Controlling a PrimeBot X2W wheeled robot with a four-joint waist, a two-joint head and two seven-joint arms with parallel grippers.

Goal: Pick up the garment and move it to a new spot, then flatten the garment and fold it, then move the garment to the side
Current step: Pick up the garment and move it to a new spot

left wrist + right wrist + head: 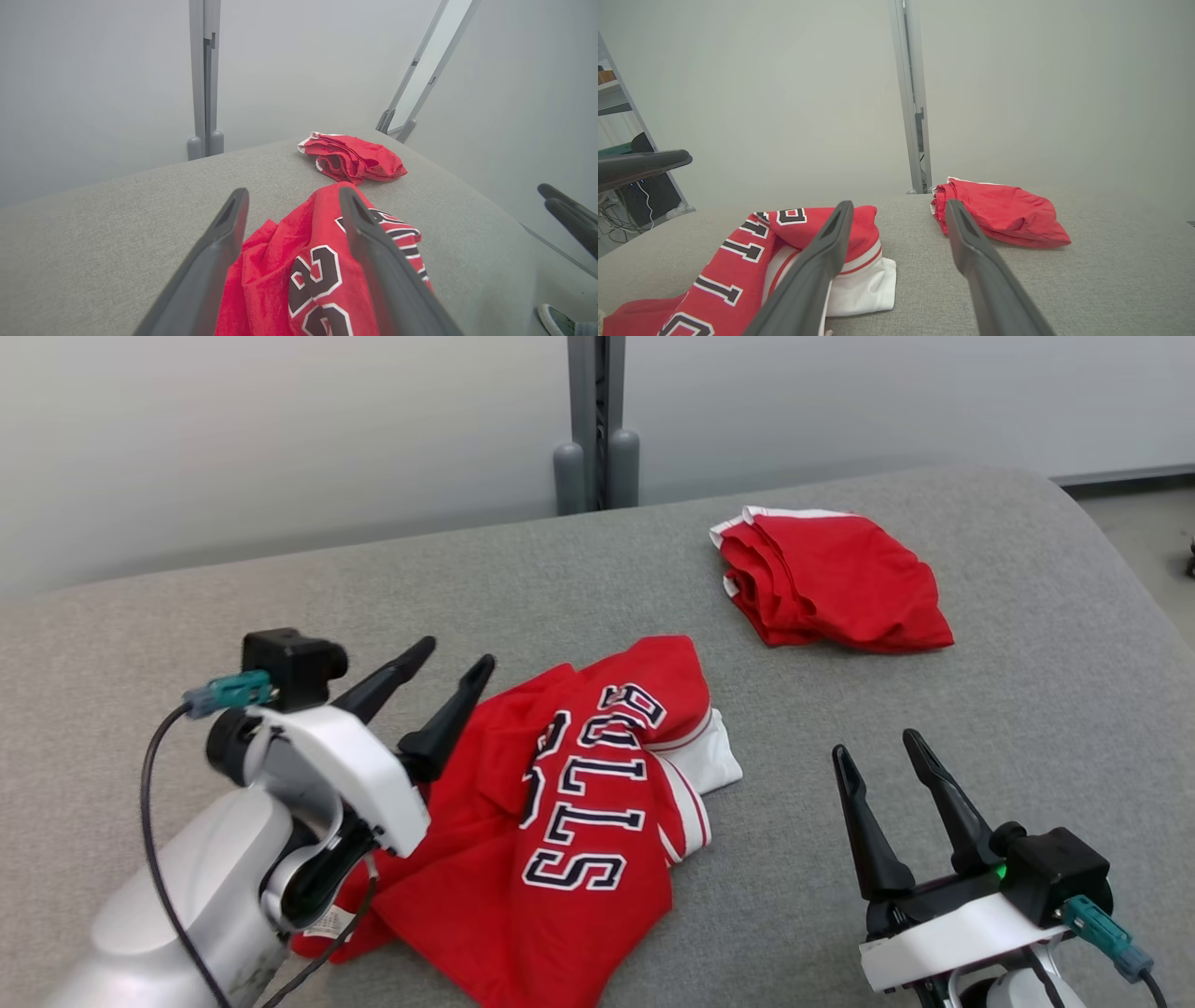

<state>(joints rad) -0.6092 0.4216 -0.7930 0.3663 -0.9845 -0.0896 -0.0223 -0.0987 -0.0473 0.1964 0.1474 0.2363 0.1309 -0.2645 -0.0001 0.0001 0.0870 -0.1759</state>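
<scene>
The left gripper [458, 651] hangs over the left edge of the red jersey [579, 821]. Its fingers [222, 247] are spread well apart and hold nothing; whether they touch the cloth I cannot tell. The jersey lies crumpled on the grey tabletop [280, 588], dark-and-white lettering facing up, with a white panel [709, 761] poking out at its right side. Beyond the jersey, at the tabletop's far edge, a grey post [597, 429] stands against the pale wall. Farther back and to the jersey's right lies a second red garment [831, 579], folded, with a strip of bare tabletop between the two. Right of the jersey and nearer the robot, the right gripper [875, 744] hovers over bare tabletop, its fingers parted wide and empty.
</scene>
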